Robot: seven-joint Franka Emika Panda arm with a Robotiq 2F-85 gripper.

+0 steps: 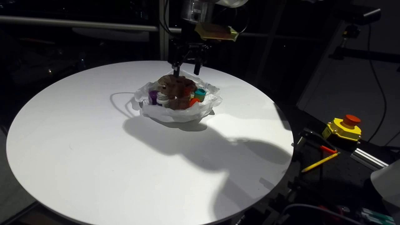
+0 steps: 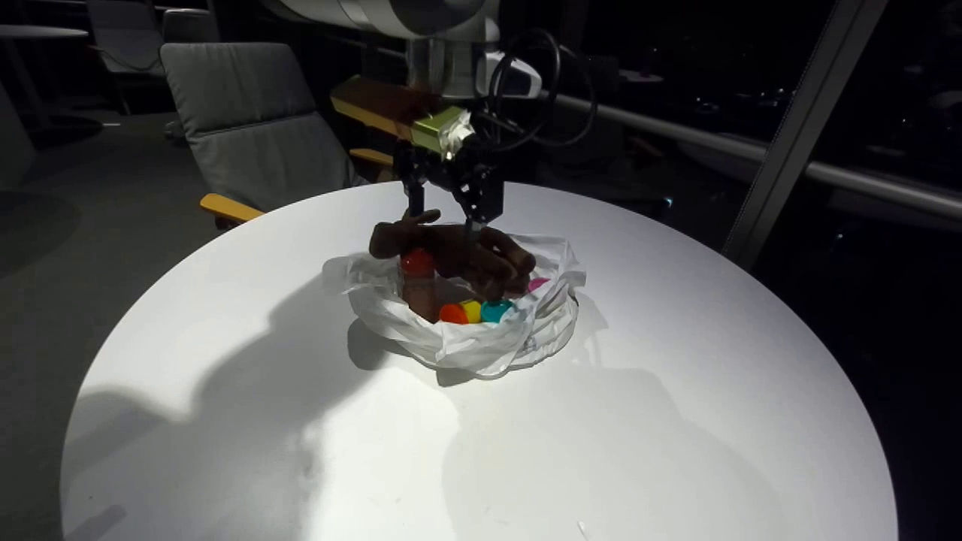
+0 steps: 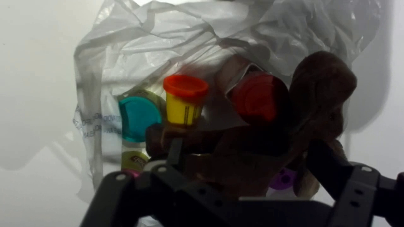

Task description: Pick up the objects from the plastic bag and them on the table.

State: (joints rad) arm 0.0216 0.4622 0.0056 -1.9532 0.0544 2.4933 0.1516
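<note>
A white plastic bag (image 1: 175, 115) lies open on the round white table (image 1: 93, 156); it fills much of the wrist view (image 3: 176, 28). A brown soft toy (image 2: 451, 248) lies on top of its contents. Around it sit a red-lidded container (image 3: 252, 97), a small yellow tub with an orange lid (image 3: 184, 104), a teal-lidded tub (image 3: 140, 119) and a purple item (image 3: 282, 179), partly hidden by the toy. My gripper (image 2: 445, 224) points down over the toy. In the wrist view its fingers (image 3: 246, 145) are wide apart, with the toy's dark body between and below them.
The shadow of my cable loop (image 1: 120, 103) lies on the table. A yellow emergency stop box with a red button (image 1: 343, 129) and a yellow pencil (image 1: 320, 162) lie on a dark surface beside the table. A grey chair (image 2: 240, 120) stands beyond the table edge.
</note>
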